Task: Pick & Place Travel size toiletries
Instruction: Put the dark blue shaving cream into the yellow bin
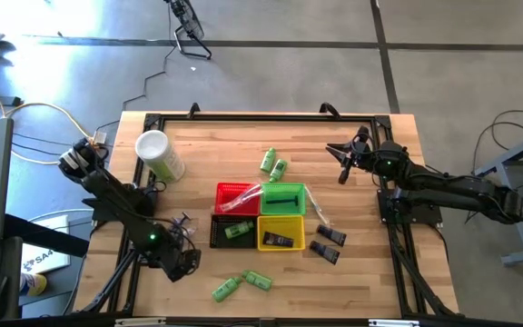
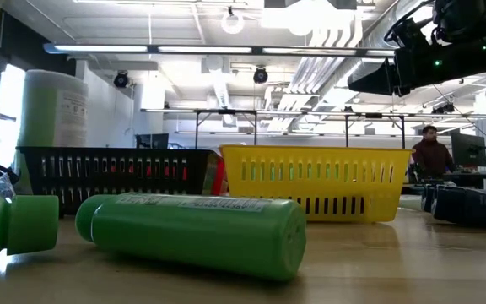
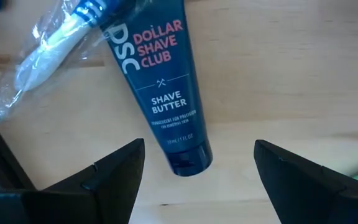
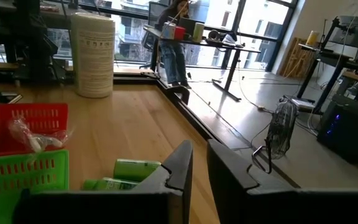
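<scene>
A dark blue tube (image 3: 160,87) lies flat on the wooden table, with a toothbrush in a clear wrapper (image 3: 42,56) beside it. My left gripper (image 3: 199,168) hovers open over the tube's cap end (image 3: 188,158), one finger on each side, touching nothing. In the high view it is near the table's front left (image 1: 187,263). Green mini bottles lie at the front (image 1: 241,284) and at the far middle (image 1: 273,163). Two dark tubes (image 1: 330,245) lie right of the baskets. My right gripper (image 1: 345,163) waits at the far right, shut and holding nothing.
Four small baskets stand together mid-table: red (image 1: 237,197), green (image 1: 282,198), black (image 1: 234,230) holding a green bottle, and yellow (image 1: 281,232) holding a dark tube. A wrapped toothbrush lies across the red and green ones. A white round canister (image 1: 159,154) stands at the far left.
</scene>
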You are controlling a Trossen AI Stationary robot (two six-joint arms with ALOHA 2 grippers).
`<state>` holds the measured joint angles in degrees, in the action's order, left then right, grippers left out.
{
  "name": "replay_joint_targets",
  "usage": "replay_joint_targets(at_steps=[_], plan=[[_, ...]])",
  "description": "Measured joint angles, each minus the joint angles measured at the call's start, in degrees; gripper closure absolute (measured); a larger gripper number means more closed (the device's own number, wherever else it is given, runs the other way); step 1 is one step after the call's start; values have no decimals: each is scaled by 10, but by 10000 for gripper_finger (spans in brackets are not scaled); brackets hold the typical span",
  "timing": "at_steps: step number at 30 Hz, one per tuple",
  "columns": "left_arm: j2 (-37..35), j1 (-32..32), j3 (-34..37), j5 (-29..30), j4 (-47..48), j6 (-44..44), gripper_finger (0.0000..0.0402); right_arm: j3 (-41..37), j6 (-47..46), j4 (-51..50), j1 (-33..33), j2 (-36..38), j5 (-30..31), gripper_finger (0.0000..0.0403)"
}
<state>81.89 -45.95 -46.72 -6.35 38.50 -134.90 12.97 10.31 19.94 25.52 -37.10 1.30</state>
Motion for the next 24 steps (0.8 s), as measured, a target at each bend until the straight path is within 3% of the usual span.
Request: replay_joint_targets(at_steps=[16, 24], plan=[[26, -40, 0, 50, -2, -8, 105, 0, 0, 0, 0, 0, 0, 363], [53, -44, 0, 42, -46, -5, 105, 0, 0, 0, 0, 0, 0, 363]])
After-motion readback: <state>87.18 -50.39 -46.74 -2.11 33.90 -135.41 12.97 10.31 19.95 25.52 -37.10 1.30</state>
